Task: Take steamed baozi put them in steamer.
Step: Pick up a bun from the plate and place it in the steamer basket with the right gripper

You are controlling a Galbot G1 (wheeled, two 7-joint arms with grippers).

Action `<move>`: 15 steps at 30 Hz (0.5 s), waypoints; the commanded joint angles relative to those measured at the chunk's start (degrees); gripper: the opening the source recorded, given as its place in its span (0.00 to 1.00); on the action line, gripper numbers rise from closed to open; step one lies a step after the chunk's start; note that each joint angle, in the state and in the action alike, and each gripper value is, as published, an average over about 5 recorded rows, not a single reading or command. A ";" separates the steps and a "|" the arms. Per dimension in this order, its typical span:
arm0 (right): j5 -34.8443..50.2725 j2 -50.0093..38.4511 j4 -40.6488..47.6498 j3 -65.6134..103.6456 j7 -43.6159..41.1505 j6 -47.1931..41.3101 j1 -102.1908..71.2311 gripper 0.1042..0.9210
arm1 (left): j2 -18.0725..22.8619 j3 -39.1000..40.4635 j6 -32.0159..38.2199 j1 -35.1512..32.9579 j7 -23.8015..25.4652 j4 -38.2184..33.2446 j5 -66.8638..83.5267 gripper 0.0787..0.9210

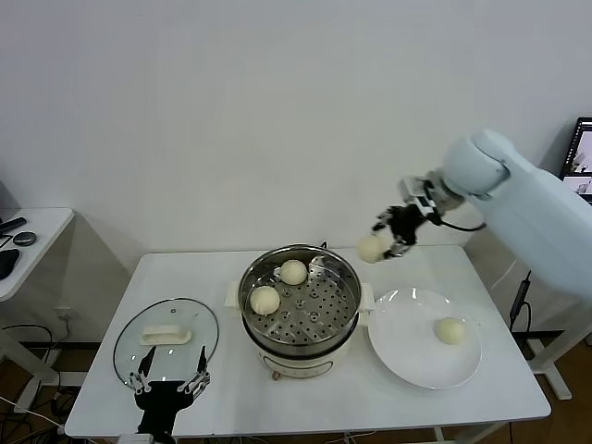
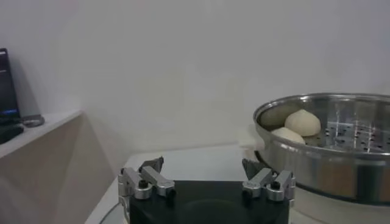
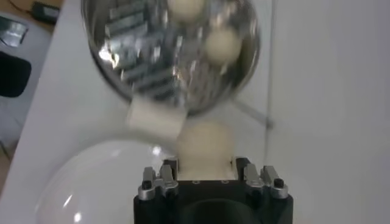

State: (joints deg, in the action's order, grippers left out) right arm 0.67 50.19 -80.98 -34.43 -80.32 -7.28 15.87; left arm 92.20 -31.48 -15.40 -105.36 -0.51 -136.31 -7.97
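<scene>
Right gripper (image 1: 387,242) raised above the table's far right side, just beyond the steamer rim, clamped on one baozi (image 1: 372,248). Same bun fills the gap between the fingers in the right wrist view (image 3: 203,143), pinched across its middle, sides pressed against both pads. Not over the basket yet; just off the rim toward the plate.

Outward from there: steamer (image 1: 342,321) at table centre on its white pot base, two buns resting on the perforated floor, one toward the back (image 1: 293,272), one toward the left (image 1: 265,300). Open floor on the near and right side of the basket. White plate (image 1: 407,356) just right of the steamer, last bun (image 1: 450,330) lying on its right half. Glass lid (image 1: 199,328) flat on the table, left of the pot.

Left gripper (image 1: 169,384) held well above the near-left table edge by the lid, fingers spread wide, nothing between them.

Handling judgement: light, soft, smooth-skinned dough; likely to dent or tear under a hard squeeze, possibly tacky. Best taken across the widest part with a gentle pinch, then let go low over a bare patch of basket floor, clear of the two buns already inside.
</scene>
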 commanded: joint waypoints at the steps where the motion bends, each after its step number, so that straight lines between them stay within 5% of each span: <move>1: 3.82 11.38 5.76 -8.48 1.98 30.66 5.47 0.56 | 0.18 0.57 -1.56 0.64 1.18 0.47 0.08 0.88; 9: -13.65 12.72 1.41 -9.96 4.23 40.88 1.29 0.56 | 0.01 -1.38 0.48 0.15 -0.74 4.10 -1.20 0.88; 15: -16.66 13.97 -1.01 -13.87 4.82 42.49 0.99 0.56 | 0.09 -2.98 1.52 0.72 -1.52 4.69 -0.68 0.88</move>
State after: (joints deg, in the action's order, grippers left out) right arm -7.91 60.54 -80.23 -43.25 -76.98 23.37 17.13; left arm 92.20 -33.09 -14.50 -104.96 -1.43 -133.05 -8.60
